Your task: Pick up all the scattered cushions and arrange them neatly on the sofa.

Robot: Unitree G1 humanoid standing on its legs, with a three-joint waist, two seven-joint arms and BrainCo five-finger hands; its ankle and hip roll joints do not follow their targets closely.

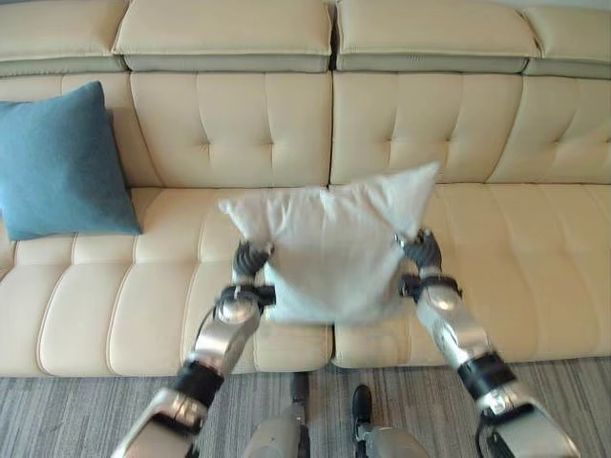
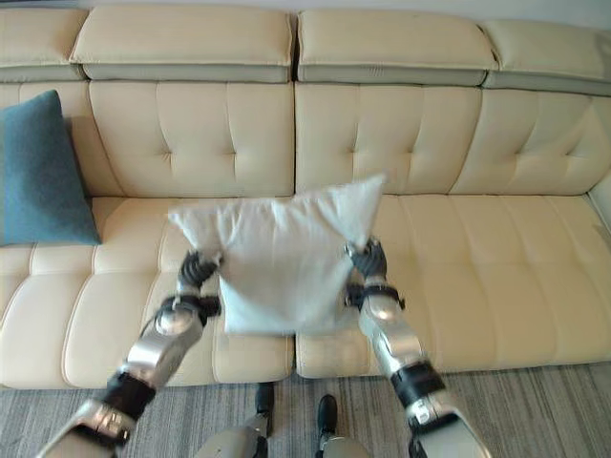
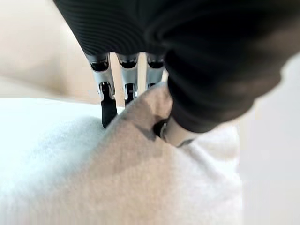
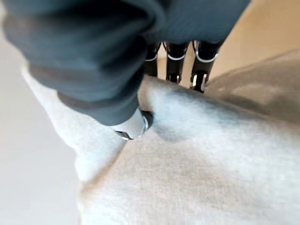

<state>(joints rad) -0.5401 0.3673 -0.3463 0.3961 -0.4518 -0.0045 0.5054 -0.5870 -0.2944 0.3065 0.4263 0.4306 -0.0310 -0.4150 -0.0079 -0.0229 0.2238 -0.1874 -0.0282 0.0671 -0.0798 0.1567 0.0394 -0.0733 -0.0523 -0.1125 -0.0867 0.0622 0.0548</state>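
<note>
A white cushion (image 1: 329, 248) is held up above the middle of the cream sofa's seat (image 1: 143, 286), its top corners flaring outward. My left hand (image 1: 250, 260) grips its left edge and my right hand (image 1: 423, 252) grips its right edge. In the left wrist view the fingers (image 3: 108, 105) lie behind the white cloth (image 3: 117, 173) while the thumb presses on its front. The right wrist view shows the same pinch: thumb (image 4: 136, 124) on the white cloth (image 4: 201, 164), fingers behind the fold. A blue cushion (image 1: 59, 164) leans upright against the sofa back at the far left.
The sofa's tufted backrest (image 1: 420, 124) runs across the whole view, with headrest pads (image 1: 229, 29) on top. Bare seat lies right of the white cushion (image 2: 506, 258). Grey carpet (image 1: 86, 410) runs along the sofa's front.
</note>
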